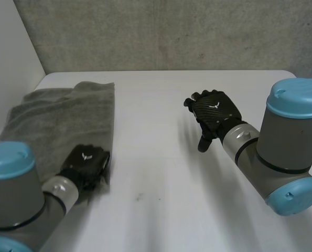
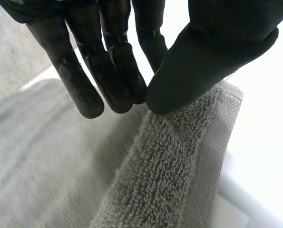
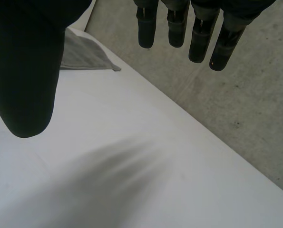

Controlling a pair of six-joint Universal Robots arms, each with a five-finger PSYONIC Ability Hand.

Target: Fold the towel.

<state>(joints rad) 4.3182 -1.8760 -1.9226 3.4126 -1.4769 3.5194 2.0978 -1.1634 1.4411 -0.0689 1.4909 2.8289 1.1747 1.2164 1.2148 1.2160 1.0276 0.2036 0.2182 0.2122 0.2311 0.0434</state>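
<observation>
The grey rectangular terry-cloth towel (image 1: 66, 115) lies flat on the white table (image 1: 197, 184) out at about 9 o'clock from the table's middle, close to the side edge. Its long axis runs roughly from 6 to 12 o'clock, with the short ends facing the robot and the far wall.

The left hand (image 1: 87, 160) sits on the towel's near corner at the 3 o'clock side. In the left wrist view, straight fingers (image 2: 117, 80) and the thumb close on a raised ridge of the pile, so the hand appears to be pinching that corner. The right hand (image 1: 216, 110) hovers over bare table well apart at 3 o'clock of the towel, its fingers (image 3: 179, 28) straight and spread, holding nothing.

The step in hand looks like lifting this near corner for a fold. To do it well, the pinch should take the full thickness of the cloth before rising. The corner should then travel straight toward 12 o'clock, along the long axis, to meet the far corner squarely. One pinched corner may drag the cloth askew, so the right hand could usefully take the other near corner.
</observation>
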